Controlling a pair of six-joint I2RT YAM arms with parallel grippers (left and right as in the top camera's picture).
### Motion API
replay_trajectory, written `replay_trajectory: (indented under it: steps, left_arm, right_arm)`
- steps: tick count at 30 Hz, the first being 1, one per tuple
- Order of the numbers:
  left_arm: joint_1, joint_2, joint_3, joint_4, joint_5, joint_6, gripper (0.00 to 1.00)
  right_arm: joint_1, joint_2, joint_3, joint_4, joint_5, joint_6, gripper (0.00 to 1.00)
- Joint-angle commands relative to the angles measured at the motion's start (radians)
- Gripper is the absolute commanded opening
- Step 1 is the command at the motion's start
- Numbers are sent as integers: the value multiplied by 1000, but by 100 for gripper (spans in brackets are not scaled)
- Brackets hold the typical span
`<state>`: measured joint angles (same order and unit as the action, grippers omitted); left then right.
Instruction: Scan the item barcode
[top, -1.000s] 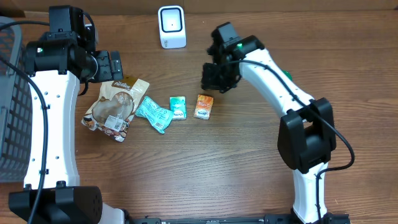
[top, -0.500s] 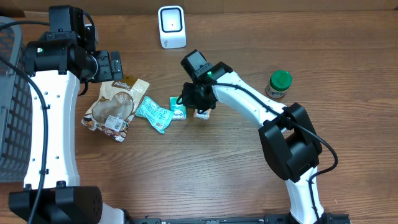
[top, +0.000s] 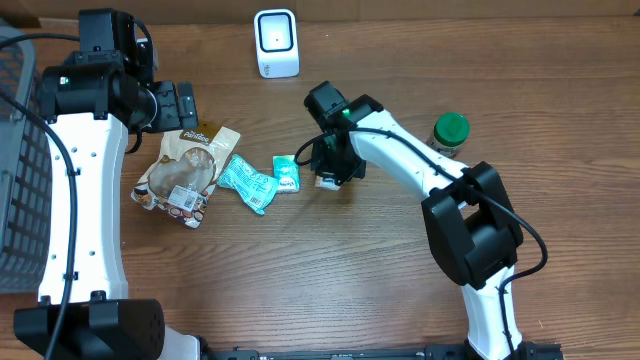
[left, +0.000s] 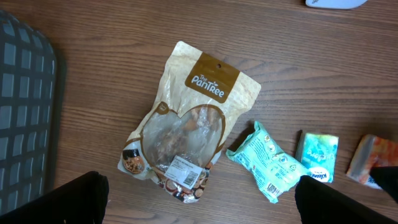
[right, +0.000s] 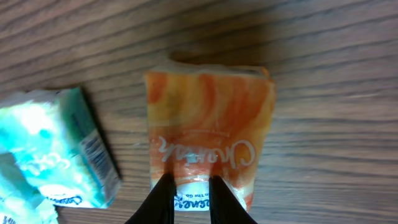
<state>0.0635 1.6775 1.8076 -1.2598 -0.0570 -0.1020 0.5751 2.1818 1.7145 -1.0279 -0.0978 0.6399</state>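
Observation:
An orange tissue pack (top: 327, 181) lies flat on the wooden table (top: 300, 280); in the right wrist view the orange tissue pack (right: 211, 118) fills the centre. My right gripper (top: 331, 160) hovers directly over it. The right gripper (right: 190, 180) has its jaws only narrowly apart, tips over the pack's white label, gripping nothing. The white scanner (top: 276, 43) stands at the back of the table. My left gripper (top: 176, 105) is wide open and empty above a tan snack bag (left: 186, 124). In its own view the left gripper (left: 199, 202) shows a dark finger at each lower corner.
A green tissue pack (top: 286, 172) lies just left of the orange one, then a teal packet (top: 247, 182) and the snack bag (top: 182, 175). A jar with a green lid (top: 449, 134) stands to the right. A dark basket (top: 20, 180) fills the left edge.
My right arm moved clear of the jar, uncovering it, and came down over the orange pack. Its jaws have parted slightly. The left arm has not moved.

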Motion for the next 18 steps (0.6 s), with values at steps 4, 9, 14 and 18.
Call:
replay_trajectory:
  steps: [4, 9, 14, 18]
  left_arm:
    - [2, -13, 12, 1, 5, -10, 100]
    - [2, -13, 12, 1, 5, -10, 100]
    - [2, -13, 12, 1, 5, -10, 100]
    - [2, -13, 12, 1, 5, -10, 100]
  right_arm:
    - [-85, -10, -3, -18, 18, -154, 18]
    - [-157, -10, 18, -22, -60, -274, 20]
    - [-172, -10, 80, -29, -213, -340, 20]
    - [-148, -10, 93, 16, -306, -312, 20]
